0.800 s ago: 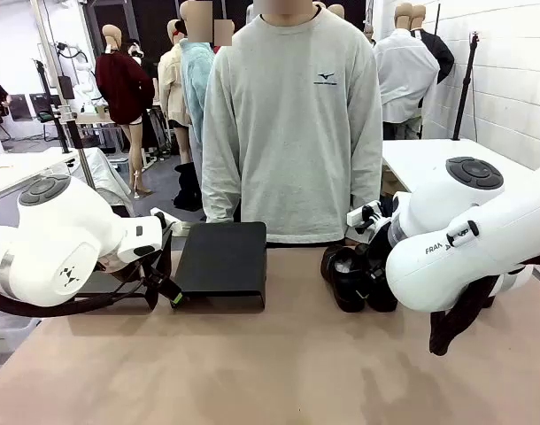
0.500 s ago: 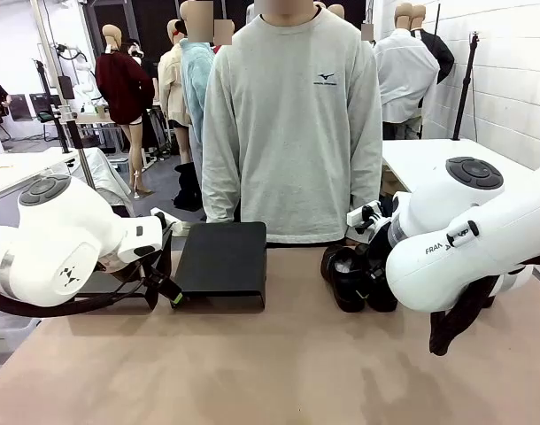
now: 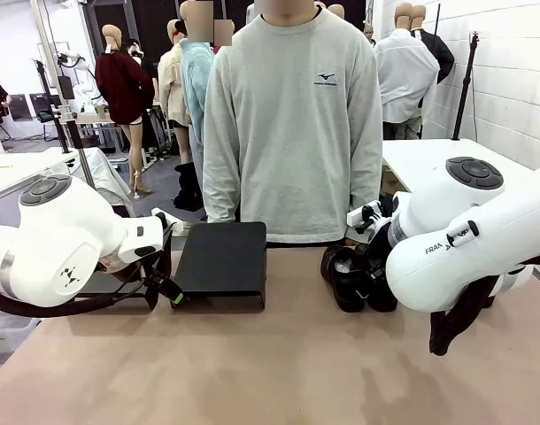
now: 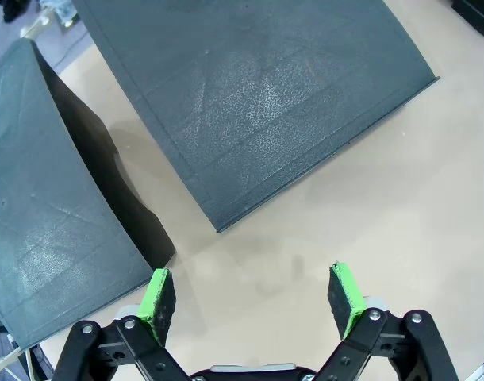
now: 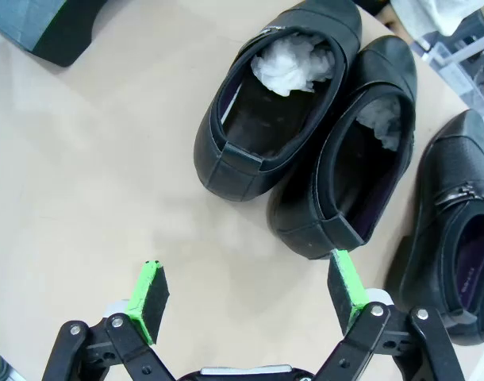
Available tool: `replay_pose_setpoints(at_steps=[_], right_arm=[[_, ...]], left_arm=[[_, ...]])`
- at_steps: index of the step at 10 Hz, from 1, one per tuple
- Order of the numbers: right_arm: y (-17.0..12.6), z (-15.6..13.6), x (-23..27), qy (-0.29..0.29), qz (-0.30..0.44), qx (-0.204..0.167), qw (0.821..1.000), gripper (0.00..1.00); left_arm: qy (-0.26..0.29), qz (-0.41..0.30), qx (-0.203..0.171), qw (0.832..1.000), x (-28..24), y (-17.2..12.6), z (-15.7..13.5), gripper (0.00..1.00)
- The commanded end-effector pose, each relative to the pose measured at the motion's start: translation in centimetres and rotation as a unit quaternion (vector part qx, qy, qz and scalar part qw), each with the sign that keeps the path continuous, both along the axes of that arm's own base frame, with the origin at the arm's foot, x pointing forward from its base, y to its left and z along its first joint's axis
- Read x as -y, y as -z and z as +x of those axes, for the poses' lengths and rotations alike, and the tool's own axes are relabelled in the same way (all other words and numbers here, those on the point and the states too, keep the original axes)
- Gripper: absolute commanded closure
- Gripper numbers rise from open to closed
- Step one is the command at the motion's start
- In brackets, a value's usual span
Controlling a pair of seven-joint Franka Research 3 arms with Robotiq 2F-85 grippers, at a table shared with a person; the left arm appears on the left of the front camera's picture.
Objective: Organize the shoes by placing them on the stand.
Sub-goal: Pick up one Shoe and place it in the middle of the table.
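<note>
**Shoes wait, stand bare.** At the table [image 3: 270, 372], my right gripper [image 5: 246, 298] hangs in the lower middle of the right wrist view. Its green pads are spread wide with nothing between them but tabletop. The shoes [image 5: 226, 159] lie just beyond, in the upper right of that frame. Two are side by side and touching, heels toward me, both stuffed with white paper [image 5: 293, 63]. A third shoe [image 5: 448, 175] sits at the right edge, slightly apart. The heel of the middle one is just beside my right-hand pad. In the front view the shoes form a dark cluster right of centre, partly behind my right arm, before the person [image 3: 292, 124] at the far edge.

My left gripper [image 4: 254, 298] is likewise spread and empty over bare table, just below the near edge of the stand [image 4: 250, 95]. Its black sloped top spans the upper part of the left wrist view, and a second black panel [image 4: 44, 230] lies at lower left.

By my reading, the task is at its opening step, the reach for a first shoe. The next move calls for my right gripper to push up-frame, straddle a heel or side wall, and close. It would then carry the shoe across to the stand, left of centre in the front view. Glossy leather may slip, so a deep bite on the heel collar looks wiser.
</note>
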State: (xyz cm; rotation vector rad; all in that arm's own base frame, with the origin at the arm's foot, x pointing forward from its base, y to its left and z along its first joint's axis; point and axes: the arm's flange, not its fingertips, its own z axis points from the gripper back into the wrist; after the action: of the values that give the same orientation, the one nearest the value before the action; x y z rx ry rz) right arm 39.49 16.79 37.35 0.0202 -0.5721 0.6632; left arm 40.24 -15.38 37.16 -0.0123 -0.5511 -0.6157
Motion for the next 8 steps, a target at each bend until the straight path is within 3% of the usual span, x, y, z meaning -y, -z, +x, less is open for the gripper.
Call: replay_pose_setpoints(at_steps=[1, 7, 8], right_arm=[[0.0, 0.0, 0.0, 0.000, 0.000, 0.000, 1.000, 0.00], [0.0, 0.0, 0.0, 0.000, 0.000, 0.000, 1.000, 0.00], [-1.2, -0.7, 0.0, -0.007, -0.012, 0.011, 1.000, 0.00]], left_arm=[[-0.002, -0.002, -0.001, 1.000, -0.2, 0.0, 0.1, 0.00], [-0.002, -0.002, -0.001, 1.000, -0.2, 0.0, 0.1, 0.00], [0.000, 0.000, 0.000, 1.000, 0.0, 0.0, 0.0, 0.00]])
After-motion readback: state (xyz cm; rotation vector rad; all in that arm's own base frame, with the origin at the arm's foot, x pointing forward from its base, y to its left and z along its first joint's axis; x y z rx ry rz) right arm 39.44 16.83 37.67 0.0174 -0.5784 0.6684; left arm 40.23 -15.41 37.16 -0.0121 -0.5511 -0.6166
